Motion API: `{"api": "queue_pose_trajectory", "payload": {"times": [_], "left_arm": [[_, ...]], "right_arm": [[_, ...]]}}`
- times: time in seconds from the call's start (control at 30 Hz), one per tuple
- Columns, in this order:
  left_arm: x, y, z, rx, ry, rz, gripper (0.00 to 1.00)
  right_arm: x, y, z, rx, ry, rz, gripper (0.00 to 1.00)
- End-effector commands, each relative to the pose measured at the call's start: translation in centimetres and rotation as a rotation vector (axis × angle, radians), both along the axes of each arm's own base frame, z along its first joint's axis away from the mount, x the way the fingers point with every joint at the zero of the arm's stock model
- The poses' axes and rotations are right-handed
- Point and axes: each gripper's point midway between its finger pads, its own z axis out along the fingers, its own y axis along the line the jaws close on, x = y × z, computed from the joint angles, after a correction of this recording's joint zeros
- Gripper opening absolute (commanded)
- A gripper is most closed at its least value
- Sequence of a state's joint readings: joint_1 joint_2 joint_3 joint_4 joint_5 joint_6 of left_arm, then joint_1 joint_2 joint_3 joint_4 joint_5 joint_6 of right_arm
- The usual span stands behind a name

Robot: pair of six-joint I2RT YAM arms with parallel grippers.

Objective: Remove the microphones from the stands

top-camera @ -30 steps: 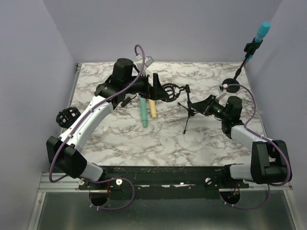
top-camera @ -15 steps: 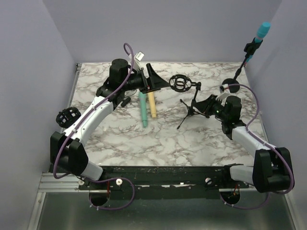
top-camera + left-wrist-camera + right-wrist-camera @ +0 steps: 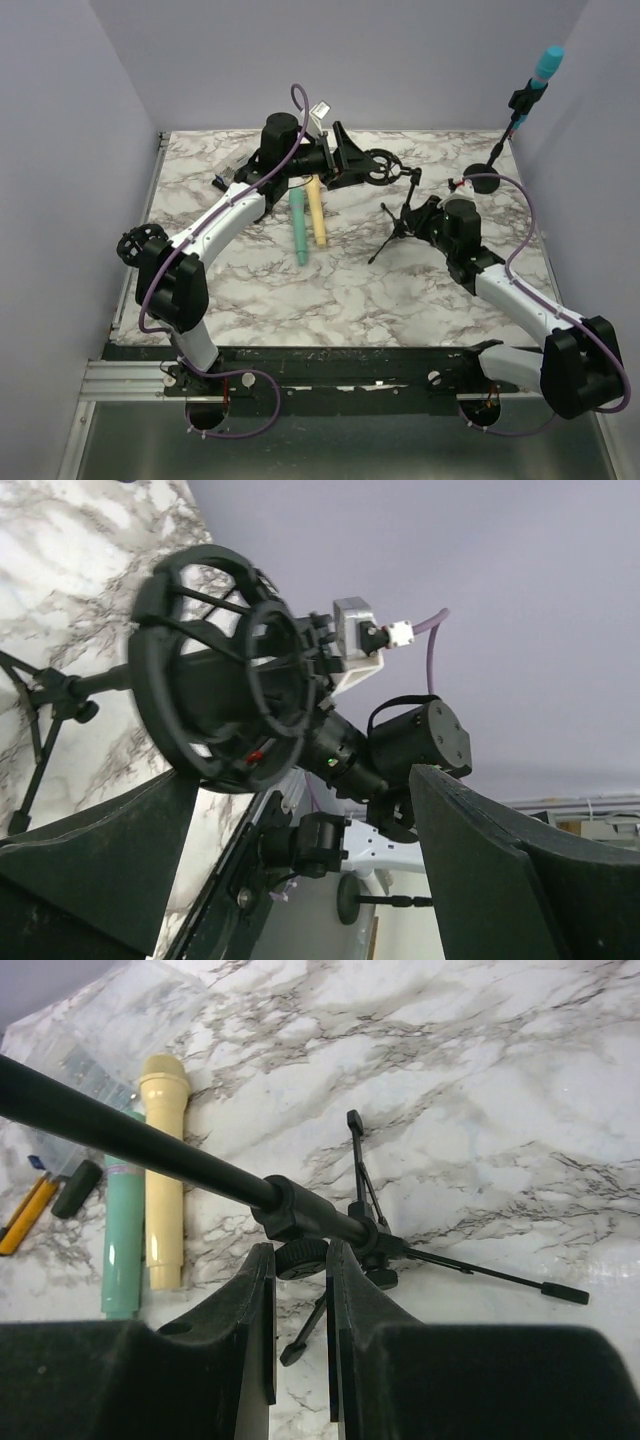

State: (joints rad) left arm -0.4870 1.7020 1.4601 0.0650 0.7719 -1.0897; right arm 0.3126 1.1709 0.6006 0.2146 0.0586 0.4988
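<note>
A small black tripod stand (image 3: pixel 398 215) with a ring-shaped shock mount (image 3: pixel 377 170) is tilted over the table. My right gripper (image 3: pixel 422 216) is shut on the stand's knob (image 3: pixel 300 1258) below the pole (image 3: pixel 150 1143). My left gripper (image 3: pixel 352 162) is open, its fingers either side of the mount (image 3: pixel 220 695) without touching it. The mount's ring looks empty. A green microphone (image 3: pixel 298 228) and a cream microphone (image 3: pixel 316 212) lie side by side on the table. A teal microphone (image 3: pixel 546 64) sits on a tall stand at the back right.
The tall stand's round base (image 3: pixel 485 182) rests near the right wall. A second shock mount (image 3: pixel 138 245) lies at the table's left edge. A small dark object (image 3: pixel 222 183) lies at the back left. An orange tool (image 3: pixel 25 1225) and a dark cap (image 3: pixel 75 1188) lie beside the microphones.
My left gripper pulled back from the shock mount, then swung right up to it again, still open. My right gripper has turned, and the tripod stand with it.
</note>
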Motion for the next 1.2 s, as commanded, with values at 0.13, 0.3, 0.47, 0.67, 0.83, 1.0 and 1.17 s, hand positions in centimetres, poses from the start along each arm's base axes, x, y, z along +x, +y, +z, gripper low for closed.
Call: {"api": "queue_pose_trajectory", "payload": {"times": [0.13,0.3,0.47,0.67,0.83,1.0,1.17], "left_arm": [[-0.8,-1.8,2.6,-0.053,-0.04,-0.054,0.88],[-0.9,-2.2,2.8,-0.057,-0.043,-0.059,0.88],[-1.2,-1.6,2.7,-0.026,-0.06,-0.042,0.88],[-1.9,-0.3,2.8,0.0,-0.099,-0.031,0.89],[-3.1,1.6,3.0,0.054,-0.156,-0.023,0.9],[-4.6,4.5,3.6,0.122,-0.254,-0.021,0.91],[-5.7,6.8,4.3,0.223,-0.366,-0.02,0.94]], "right_arm": [[-2.9,-5.6,-5.7,-0.293,0.254,-0.223,0.01],[-2.9,-2.8,-4.6,-0.186,0.24,-0.11,0.24],[-3.4,-1.1,-3.4,-0.038,0.258,-0.014,0.61],[-3.9,-0.3,-0.7,0.177,0.215,0.124,0.79],[-3.5,-0.2,0.7,0.348,0.195,0.229,0.8],[-3.3,0.2,1.2,0.539,0.189,0.331,0.7],[-2.9,0.3,1.4,0.642,0.171,0.377,0.61]]}}
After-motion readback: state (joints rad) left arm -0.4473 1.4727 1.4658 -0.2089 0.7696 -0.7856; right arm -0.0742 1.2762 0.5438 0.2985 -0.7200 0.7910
